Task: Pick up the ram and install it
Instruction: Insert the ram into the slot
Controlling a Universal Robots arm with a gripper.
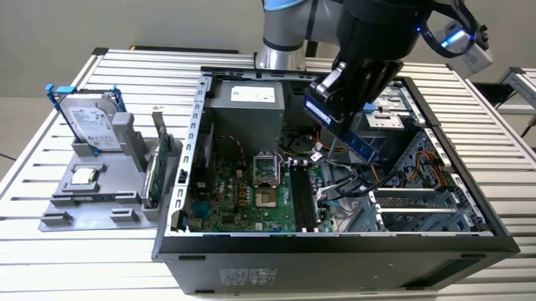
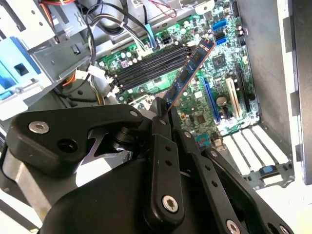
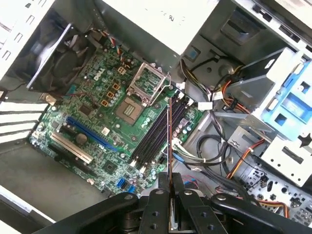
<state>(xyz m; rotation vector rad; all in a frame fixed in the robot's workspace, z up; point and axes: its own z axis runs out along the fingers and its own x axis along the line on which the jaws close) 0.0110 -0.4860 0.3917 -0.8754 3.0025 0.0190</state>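
Black tool [image 2: 162, 111] pinches thin, flat ram [image 2: 187, 73].

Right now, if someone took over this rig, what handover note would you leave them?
Tool: shut on the ram, gripping it near the middle.
Ram: held tilted in the air inside the open computer case, over the motherboard, not touching the memory slots.
Done: the pick-up.
Left: the install. The slots look empty and the ram is not yet seated.
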